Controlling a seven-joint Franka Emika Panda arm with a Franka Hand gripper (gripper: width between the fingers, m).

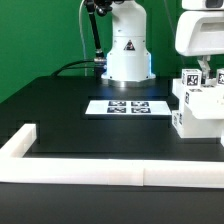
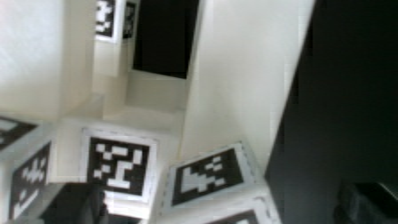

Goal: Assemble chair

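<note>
**The chair is partly built, with more still to do**

On the black table (image 1: 70, 115), the white chair parts (image 1: 196, 105) sit at the exterior view's right, close to the edge of the picture. They look joined into one chunky block, with small black-and-white tags on their faces. Part of the block is cut off by the picture edge, so nobody can tell how many pieces are already stuck together.

The gripper (image 1: 203, 62) hangs just above the block, under the arm's big white wrist. Its jaws are spread wide apart, and nothing is seen held between them. It is too small in the exterior view to tell if it touches the parts.

The wrist view looks right down onto the white parts (image 2: 160, 110). It shows tall white walls with a dark gap between them, and tagged cube ends lower down. So the arm is very near the chair.

The marker board (image 1: 127, 106) lies flat in the middle of the table, in front of the robot's base (image 1: 128, 55). The long white border rail (image 1: 110, 170) runs along the near edge.

No loose chair pieces show anywhere else on the table. It seems some joining is done, but the chair does not look finished yet.
</note>
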